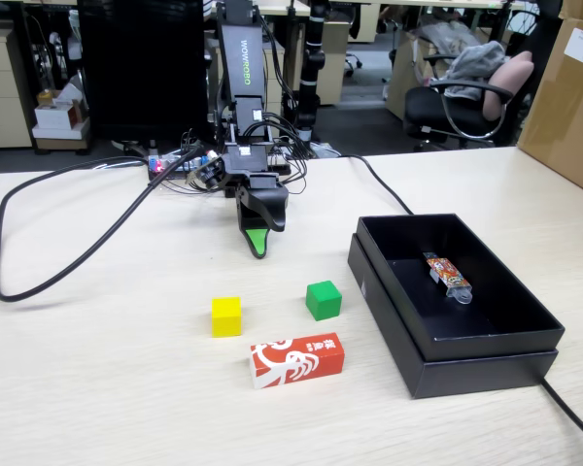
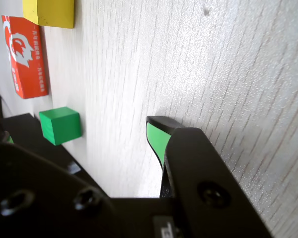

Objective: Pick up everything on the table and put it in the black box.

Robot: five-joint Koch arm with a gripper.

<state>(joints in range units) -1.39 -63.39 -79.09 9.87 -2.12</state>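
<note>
On the beige table [image 1: 107, 388] a green cube [image 1: 324, 300] sits just left of the black box [image 1: 394, 325], and a yellow cube [image 1: 226, 316] lies further left. A red carton with white swirl print [image 1: 296, 360] lies in front of both. My gripper [image 1: 260, 243] points down behind the cubes with its green-padded tip at the tabletop, holding nothing. Both fingers show, but its state is unclear. The wrist view shows that tip of the gripper [image 2: 156, 131] on the wood, with the green cube [image 2: 60, 125], the red carton [image 2: 27, 54] and the yellow cube [image 2: 49, 12] off to the left.
A slim orange-patterned packet [image 1: 447, 275] lies inside the black box. A thick black cable [image 1: 68, 262] loops over the table's left side, and another cable [image 1: 573, 417] runs off at the front right. Loose wires [image 1: 189, 165] crowd the arm's base.
</note>
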